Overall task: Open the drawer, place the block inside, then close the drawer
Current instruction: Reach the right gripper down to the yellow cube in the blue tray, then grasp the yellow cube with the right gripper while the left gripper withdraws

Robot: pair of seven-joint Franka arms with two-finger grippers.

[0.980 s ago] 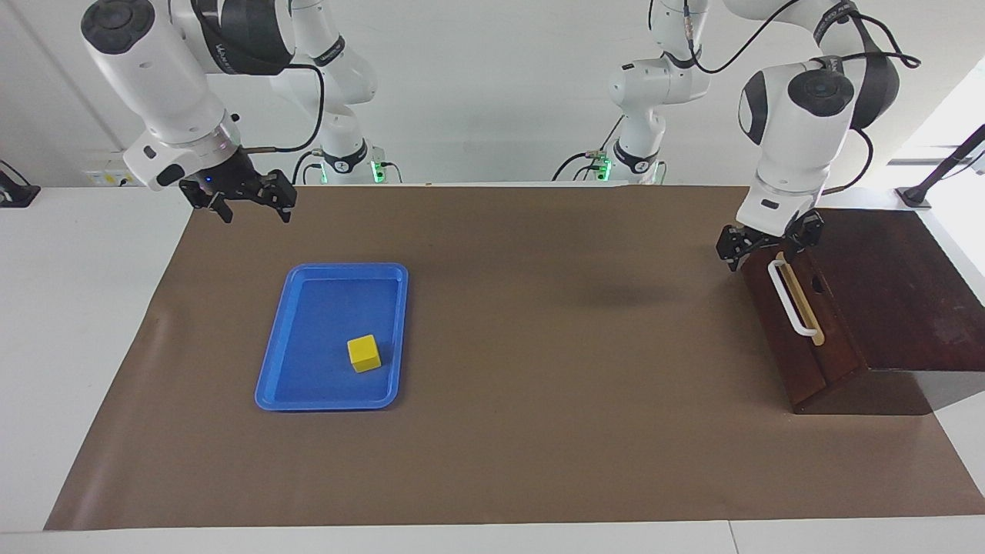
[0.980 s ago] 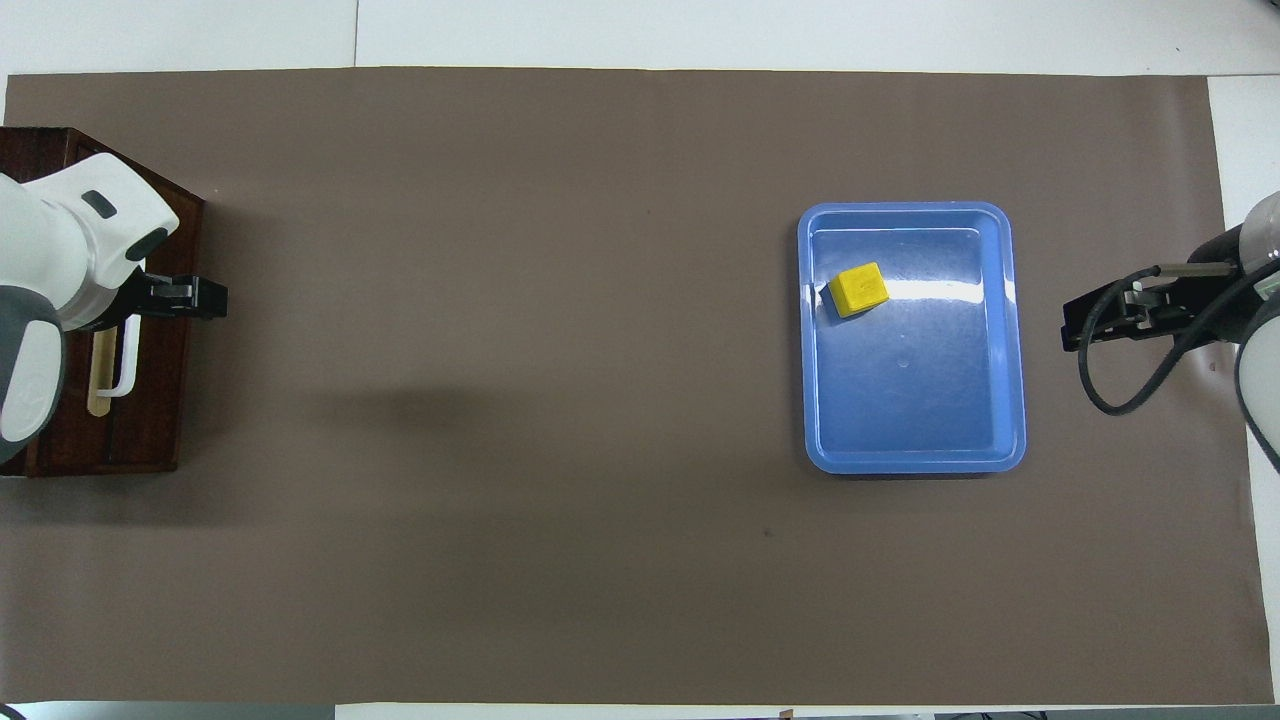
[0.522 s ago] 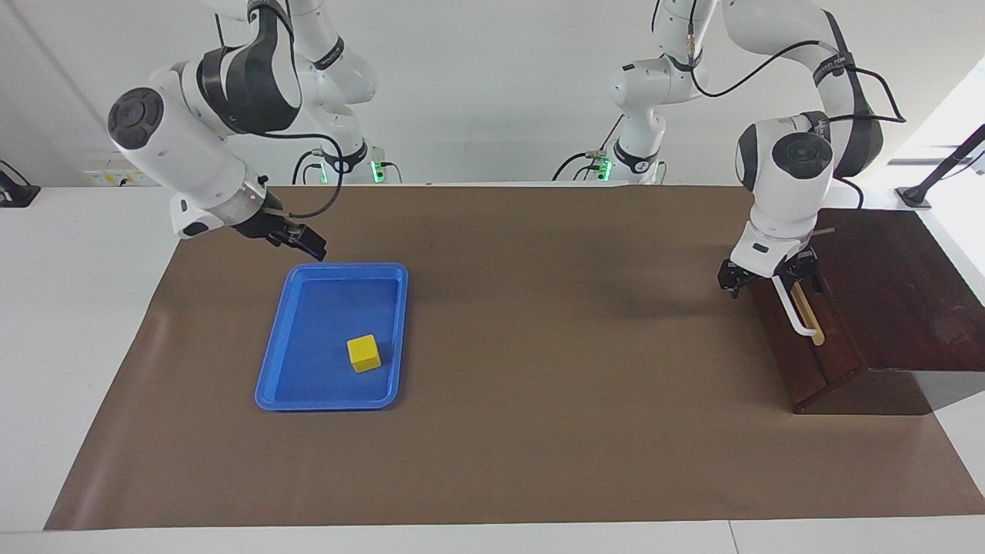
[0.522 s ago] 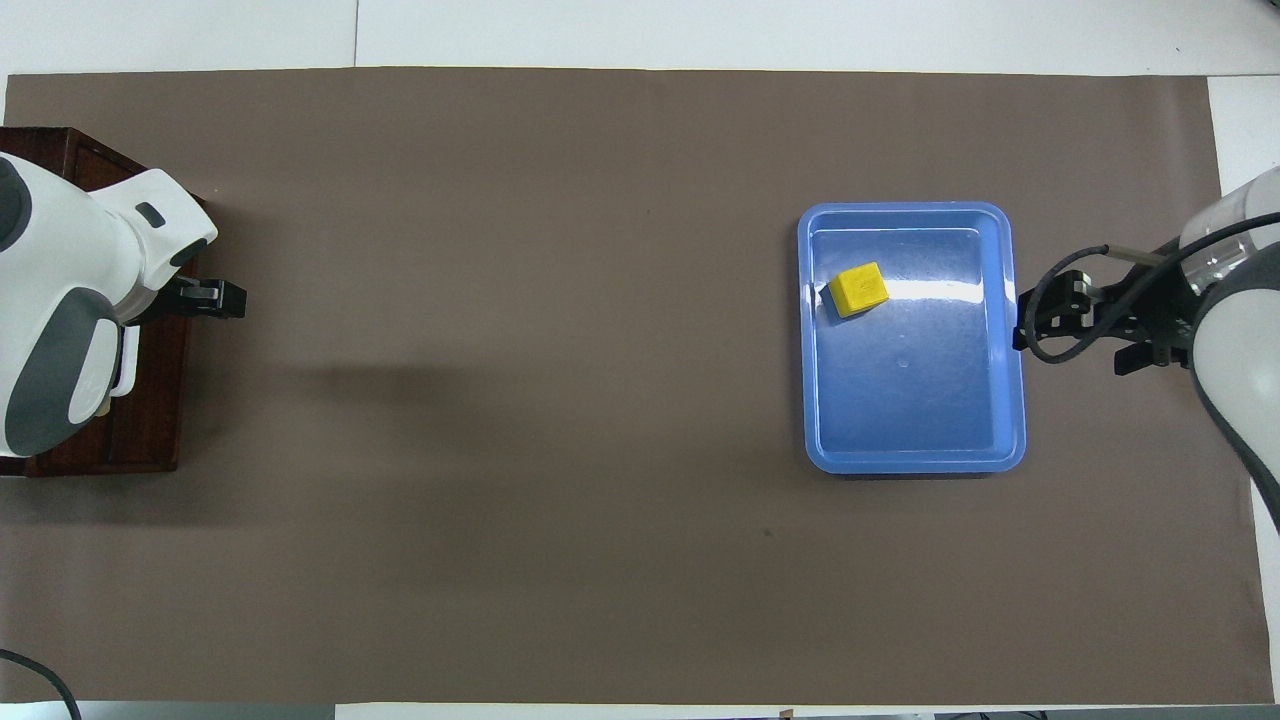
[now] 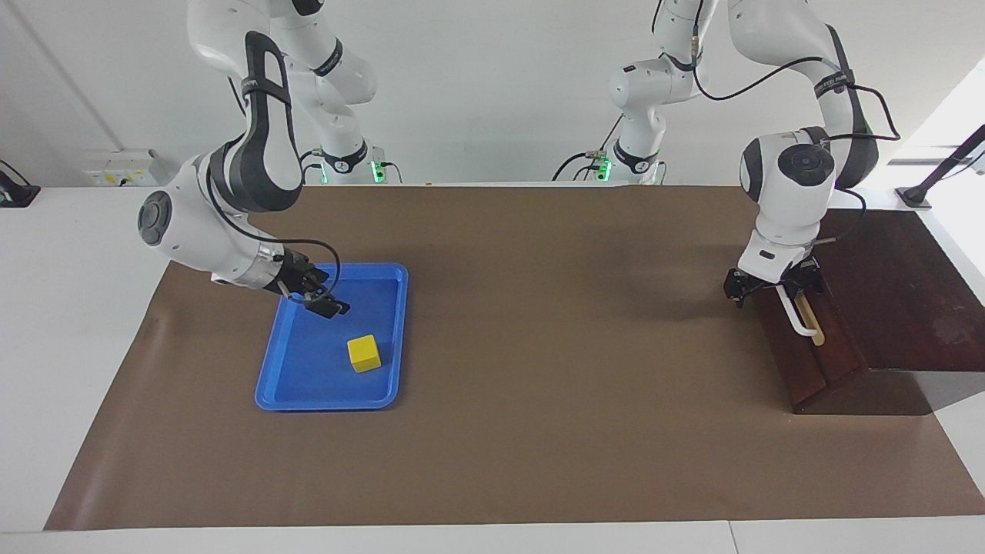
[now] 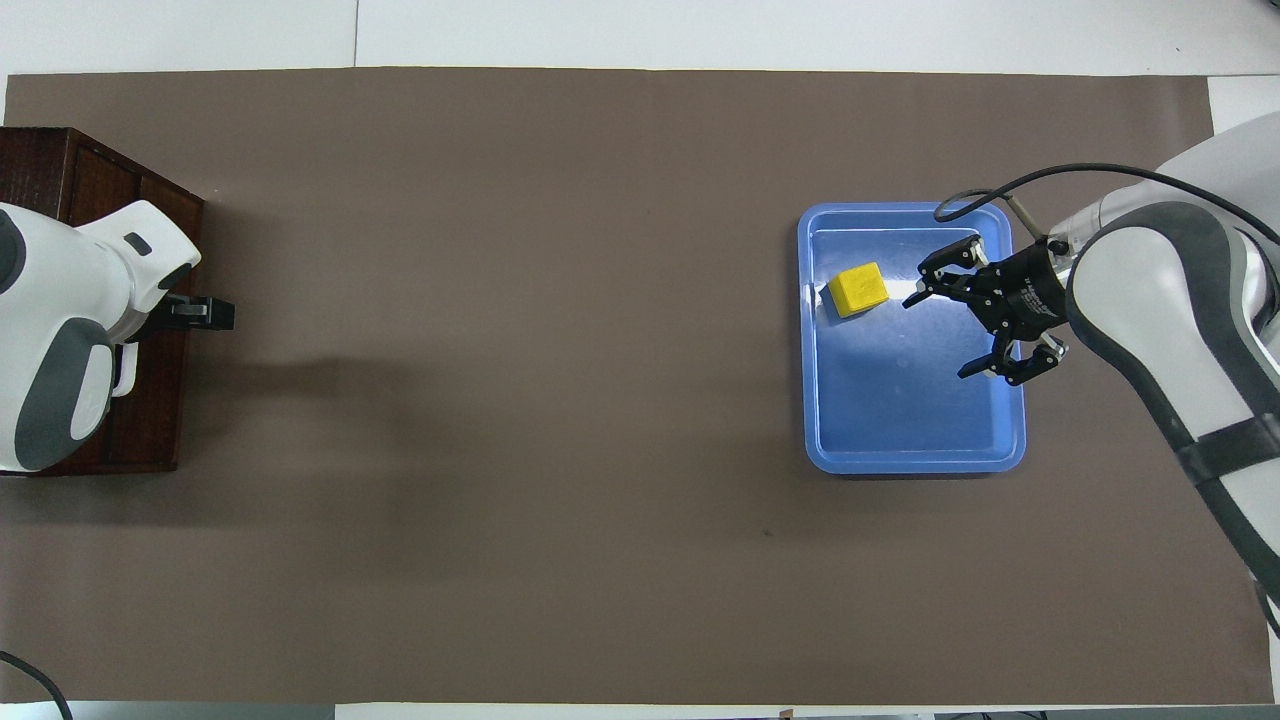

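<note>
The yellow block [image 5: 364,353] lies in the blue tray [image 5: 331,403]; in the overhead view the block [image 6: 858,289] sits near the tray's [image 6: 910,464] edge toward the left arm's end. My right gripper [image 5: 322,298] is open and low over the tray, beside the block and apart from it; it also shows in the overhead view [image 6: 935,335]. The dark wooden drawer [image 5: 808,365] is shut in its box, and no pale interior shows. My left gripper [image 5: 772,286] is open at the white handle [image 5: 799,322]; it also shows in the overhead view [image 6: 195,313].
The drawer's dark box [image 5: 900,285] stands at the left arm's end of the table. A brown mat [image 5: 554,308] covers the table, with white table edge around it.
My right gripper has swung down from above the mat beside the tray to over the tray, near the block. My left gripper has come down along the drawer front to the handle. Block and drawer have not moved.
</note>
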